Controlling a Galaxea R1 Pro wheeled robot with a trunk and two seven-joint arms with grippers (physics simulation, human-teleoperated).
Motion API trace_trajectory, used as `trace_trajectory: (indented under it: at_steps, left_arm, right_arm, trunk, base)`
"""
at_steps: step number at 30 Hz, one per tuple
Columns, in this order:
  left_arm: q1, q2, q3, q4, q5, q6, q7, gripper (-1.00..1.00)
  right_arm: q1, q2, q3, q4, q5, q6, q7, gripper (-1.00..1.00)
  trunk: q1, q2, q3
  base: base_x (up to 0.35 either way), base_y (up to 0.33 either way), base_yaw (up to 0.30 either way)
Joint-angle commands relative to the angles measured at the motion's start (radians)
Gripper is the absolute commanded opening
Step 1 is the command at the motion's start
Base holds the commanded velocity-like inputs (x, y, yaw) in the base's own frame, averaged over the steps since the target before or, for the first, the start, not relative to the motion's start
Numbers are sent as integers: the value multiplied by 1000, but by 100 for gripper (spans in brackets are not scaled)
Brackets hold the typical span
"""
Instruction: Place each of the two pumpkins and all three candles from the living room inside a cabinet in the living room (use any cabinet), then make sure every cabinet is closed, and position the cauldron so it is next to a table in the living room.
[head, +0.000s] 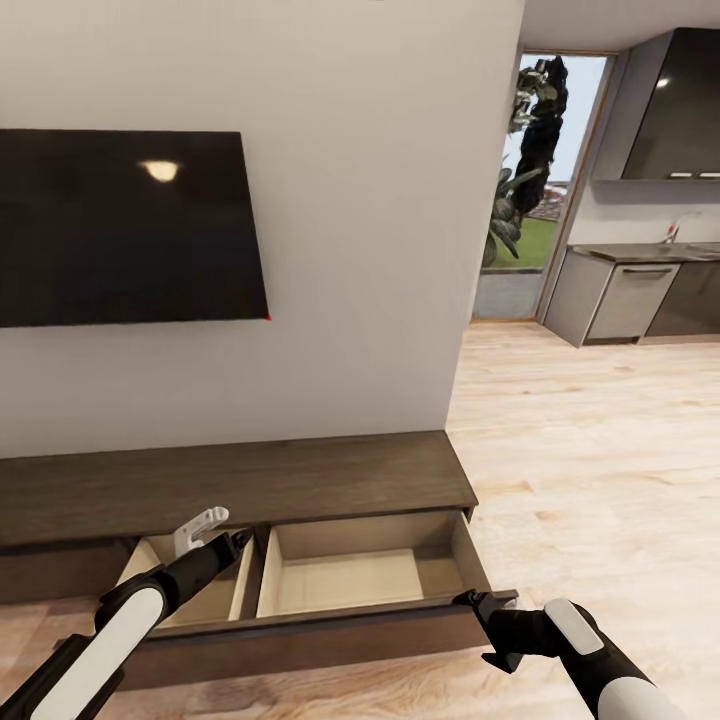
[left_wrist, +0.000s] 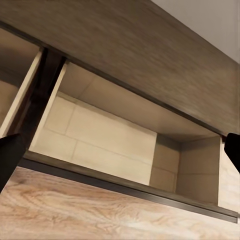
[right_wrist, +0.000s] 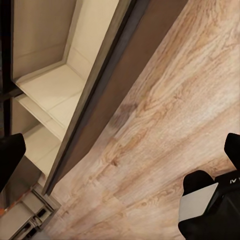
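Though no brand or label reads clearly, these lines set out what shows:

Writing: a few pale marks on a black and white arm part (right_wrist: 205, 205) in the right wrist view, too small to read.

Cabinet (head: 240, 480): long, low, dark brown wood against the white wall, below a wall-mounted television (head: 125, 225); its handleless drawer front (head: 300, 635) is pulled out, showing two pale wood compartments with nothing in them.

Left gripper (head: 215, 530): black fingers over the left compartment, beside the divider; spread apart, nothing between them.

Right gripper (head: 478, 607): black, at the drawer front's right end; its jaws are spread.

Head view alone: the television, a grey kitchen counter (head: 640, 285) well beyond the right gripper, and a doorway with greenery.

Left wrist view: the right compartment's pale plank walls (left_wrist: 110, 135) ahead of the jaws, under the cabinet's top.

Right wrist view: the drawer's dark edge and light wood floor (right_wrist: 170, 125) between the fingertips.
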Motion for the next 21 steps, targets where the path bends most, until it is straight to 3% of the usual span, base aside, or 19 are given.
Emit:
trace_trajectory:
  at_steps: [1,21]
  left_arm:
    - [-1,1,-2,-2,7,1,8,100]
    - [-1,0,-2,-2,7,3,9,100]
  right_arm:
    - [0,0,-4,-1,-10,4,-10,100]
    - [0,0,-4,-1,-9,4,-10,100]
  trunk:
    - [-4,7,2]
    - [-81,147,65]
  base:
    - [0,0,0]
    - [0,0,0]
